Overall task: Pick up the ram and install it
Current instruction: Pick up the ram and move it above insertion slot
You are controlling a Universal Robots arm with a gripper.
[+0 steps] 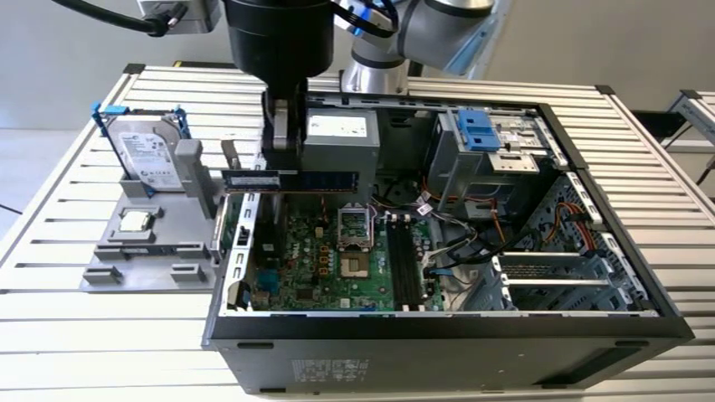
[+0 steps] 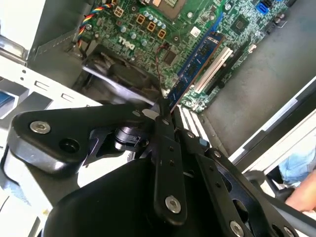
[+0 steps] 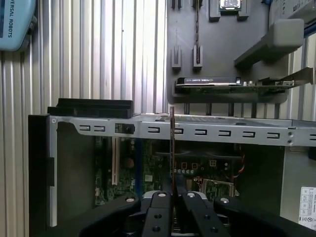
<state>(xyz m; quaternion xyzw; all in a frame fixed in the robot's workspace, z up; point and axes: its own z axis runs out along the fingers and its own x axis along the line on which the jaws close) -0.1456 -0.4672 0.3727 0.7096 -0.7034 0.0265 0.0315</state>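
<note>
Slatted table [image 1: 56, 193] below; gripper [image 1: 280, 165] clamps ram [image 1: 330, 179], gripped part hidden

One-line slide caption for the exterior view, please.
Gripper holds the ram level above the open computer case, not yet seated; the hard drive stands on the grey fixture alongside.

Work surface was a table [image 1: 648, 146] of ribbed pale aluminium slats with black corner caps. The slats [image 3: 98, 49] also ran lengthwise in the first wrist view. A second slatted table [image 1: 697, 113] stood at the exterior view's right edge. Floor [image 1: 28, 167] at the exterior view's left was plain, near white. Backdrop [image 1: 581, 42] behind was flat pale grey; wall or floor unclear. Light was bright and even, with soft shadows.
</note>
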